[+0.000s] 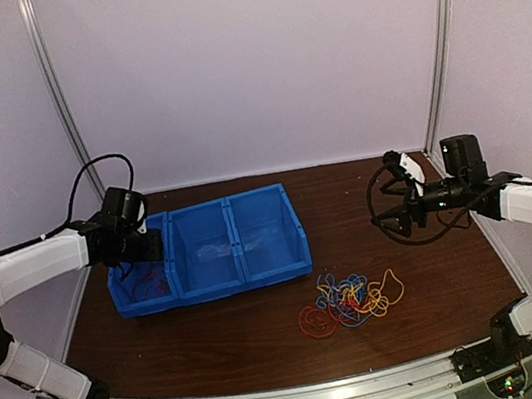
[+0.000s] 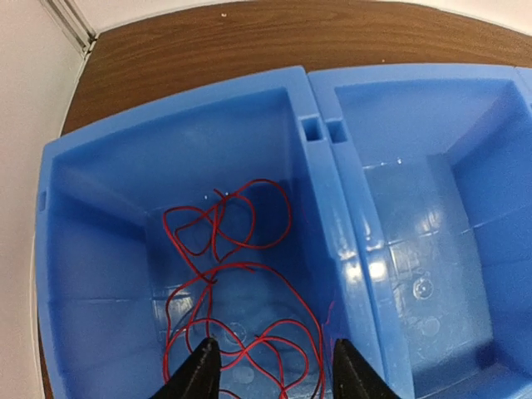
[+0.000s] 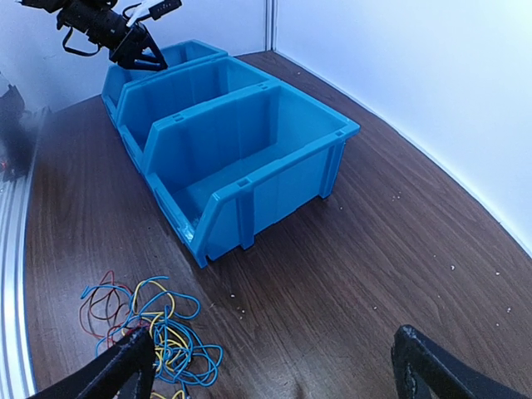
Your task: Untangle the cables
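A tangle of red, light blue and yellow-orange cables (image 1: 351,299) lies on the brown table in front of the bins; the right wrist view has it at lower left (image 3: 158,332). One loose red cable (image 2: 233,283) sprawls on the floor of the leftmost blue bin (image 2: 100,249). My left gripper (image 1: 141,255) hangs over that bin, and its jaws (image 2: 274,345) stand apart above the red strand with nothing between them. Out to the right, my right gripper (image 1: 391,222) hovers above the table, wide open and empty (image 3: 274,349).
Three blue bins (image 1: 209,287) stand side by side at the left-centre of the table. No cables show in the middle bin (image 2: 432,208) or the right one (image 3: 249,141). White walls close the back and sides, and a metal rail (image 1: 307,395) runs along the near edge.
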You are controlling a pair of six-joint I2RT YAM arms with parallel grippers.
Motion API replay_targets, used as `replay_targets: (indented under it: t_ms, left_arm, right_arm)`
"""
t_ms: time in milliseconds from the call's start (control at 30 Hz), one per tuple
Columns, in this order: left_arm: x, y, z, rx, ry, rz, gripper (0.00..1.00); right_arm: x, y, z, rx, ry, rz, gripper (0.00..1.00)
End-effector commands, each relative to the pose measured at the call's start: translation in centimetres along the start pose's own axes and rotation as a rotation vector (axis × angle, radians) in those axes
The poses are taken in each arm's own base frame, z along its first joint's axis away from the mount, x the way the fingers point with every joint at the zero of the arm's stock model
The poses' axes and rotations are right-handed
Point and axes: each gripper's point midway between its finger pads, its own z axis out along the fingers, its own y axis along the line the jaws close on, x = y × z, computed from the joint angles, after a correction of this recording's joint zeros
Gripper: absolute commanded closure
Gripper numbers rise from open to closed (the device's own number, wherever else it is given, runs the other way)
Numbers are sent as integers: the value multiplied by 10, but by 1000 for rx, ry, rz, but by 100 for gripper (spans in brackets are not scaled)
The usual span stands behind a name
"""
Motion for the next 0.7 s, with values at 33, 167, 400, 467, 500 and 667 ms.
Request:
replay_targets:
  t_ms: [33, 167, 400, 467, 500, 667]
  left_arm:
    - [-38, 6, -39, 1, -130, -44, 51]
    - [-63, 1, -75, 76, -251, -42, 49]
    - [-95, -60, -162, 445, -548, 72, 46]
    - [-87, -92, -182, 590, -584, 160, 48]
    - [-81, -106, -189, 636, -595, 207, 48]
    - [-29, -182, -193, 808, -491, 394, 49]
  right_arm:
    - [1, 3, -3, -7, -2, -29, 0]
    - [3, 4, -3, -9, 5, -40, 0]
    - [13, 16, -1, -76, 28, -87, 4]
    - [15, 26, 0, -124, 48, -128, 7]
    - [17, 32, 2, -146, 66, -150, 9]
    - [22, 59, 13, -226, 156, -252, 20]
